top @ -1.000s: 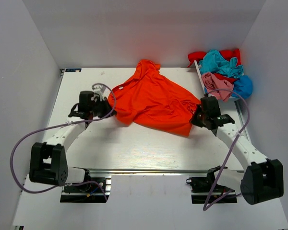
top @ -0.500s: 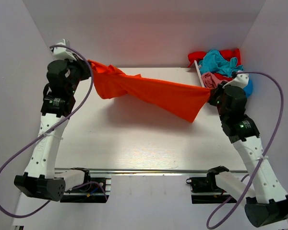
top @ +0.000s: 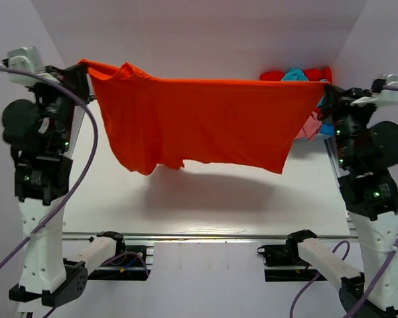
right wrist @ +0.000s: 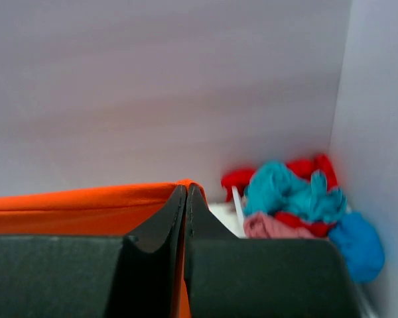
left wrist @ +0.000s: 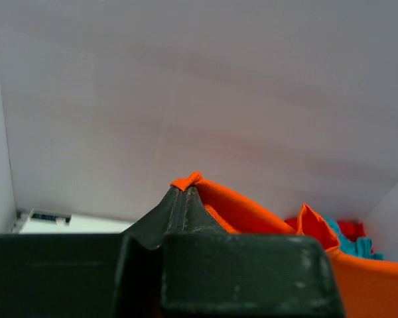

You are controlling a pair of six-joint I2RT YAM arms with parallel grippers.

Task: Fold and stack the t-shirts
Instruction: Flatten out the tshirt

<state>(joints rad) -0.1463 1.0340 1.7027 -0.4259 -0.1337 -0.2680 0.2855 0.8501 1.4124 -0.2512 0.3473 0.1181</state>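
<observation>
Hanging above the table (top: 186, 205), the orange-red t-shirt (top: 199, 122) is clamped at its corners by left gripper (top: 85, 68) and right gripper (top: 324, 87), left arm (top: 38, 199) and right arm (top: 378, 218) held upright.

Item: flat white rectangular table top (top: 205, 199).
- Near edge: a silver metal rail (top: 205, 236) carrying my left arm's black base (top: 116, 262) and my right arm's black base (top: 285, 255).
- Far right corner: one heap, its pieces touching. A crumpled teal cloth t-shirt (right wrist: 285, 189) lies on top, with a crumpled red cloth t-shirt (right wrist: 235, 179) behind it. A crumpled pink cloth t-shirt (right wrist: 272, 226) is in front and a crumpled blue cloth t-shirt (right wrist: 358, 248) on the right.
- Just left of the heap: a thin white strip (right wrist: 237, 202).
- Far left corner: a small dark label (left wrist: 45, 216).
</observation>
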